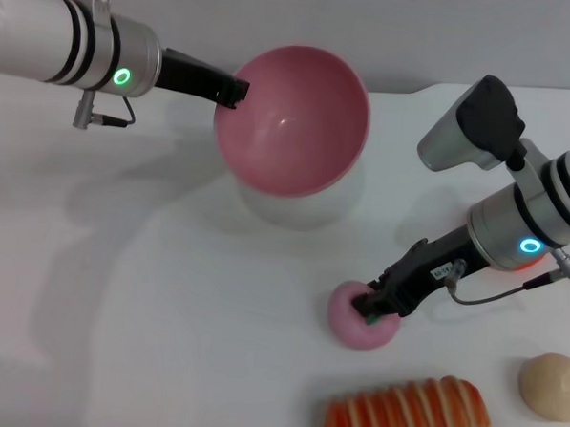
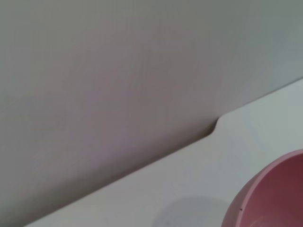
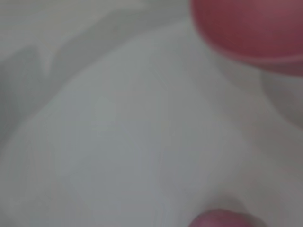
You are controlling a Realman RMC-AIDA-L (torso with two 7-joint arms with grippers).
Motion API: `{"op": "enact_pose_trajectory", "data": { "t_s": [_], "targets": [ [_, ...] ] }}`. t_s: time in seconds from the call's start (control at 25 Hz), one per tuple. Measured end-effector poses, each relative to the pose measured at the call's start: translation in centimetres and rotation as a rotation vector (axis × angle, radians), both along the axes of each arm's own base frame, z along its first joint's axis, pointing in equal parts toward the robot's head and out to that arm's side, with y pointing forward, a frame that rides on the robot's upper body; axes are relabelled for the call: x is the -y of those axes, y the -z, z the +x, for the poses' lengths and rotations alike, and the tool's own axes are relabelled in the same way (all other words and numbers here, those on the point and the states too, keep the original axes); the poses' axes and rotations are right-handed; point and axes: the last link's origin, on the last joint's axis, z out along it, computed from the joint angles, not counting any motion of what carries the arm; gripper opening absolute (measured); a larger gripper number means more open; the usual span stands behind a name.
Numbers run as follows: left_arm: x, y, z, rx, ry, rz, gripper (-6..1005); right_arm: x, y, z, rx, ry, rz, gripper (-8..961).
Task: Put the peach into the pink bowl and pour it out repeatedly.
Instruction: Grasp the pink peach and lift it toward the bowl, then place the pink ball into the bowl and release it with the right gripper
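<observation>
The pink bowl (image 1: pixel 292 118) hangs above the table at the back centre, tipped so its empty inside faces me. My left gripper (image 1: pixel 236 88) is shut on its left rim. A part of the bowl (image 2: pixel 277 198) shows in the left wrist view. The pale pink peach (image 1: pixel 351 322) lies on the table, in front of the bowl and to the right. My right gripper (image 1: pixel 376 307) comes down on the peach's top from the right, its dark fingers closing on it. In the right wrist view, the bowl (image 3: pixel 251 28) and the peach (image 3: pixel 222 220) appear blurred.
A striped orange bread roll (image 1: pixel 408 413) lies at the front edge. A beige round lump (image 1: pixel 551 385) sits to its right. A bit of an orange fruit (image 1: pixel 529 264) peeks from behind my right wrist. The table's left half is bare white.
</observation>
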Motion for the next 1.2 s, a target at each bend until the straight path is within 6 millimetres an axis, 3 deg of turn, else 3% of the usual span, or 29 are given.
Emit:
{"op": "enact_pose_trajectory", "data": {
  "t_s": [0.2, 0.28, 0.52, 0.8, 1.0, 1.2],
  "targets": [
    [0.4, 0.2, -0.8, -0.016, -0.002, -0.012, 45, 0.0, -0.5, 0.5, -0.024, 0.039, 0.026, 211],
    [0.5, 0.3, -1.0, -0.017, -0.006, -0.012, 45, 0.1, -0.8, 0.5, -0.029, 0.035, 0.03, 58],
    [0.6, 0.3, -1.3, -0.019, -0.014, -0.012, 45, 1.3, -3.2, -1.3, -0.049, -0.035, 0.016, 46],
    [0.7, 0.3, -1.5, -0.021, -0.018, -0.018, 46, 3.2, -8.0, -6.5, -0.09, -0.216, 0.078, 36],
    [1.7, 0.9, -1.5, -0.024, -0.042, -0.103, 47, 2.9, -10.5, -10.0, -0.095, -0.336, 0.155, 35],
    [2.5, 1.3, -1.0, -0.03, -0.04, -0.182, 50, 2.0, -10.8, -11.9, -0.114, -0.392, 0.2, 35]
  ]
}}
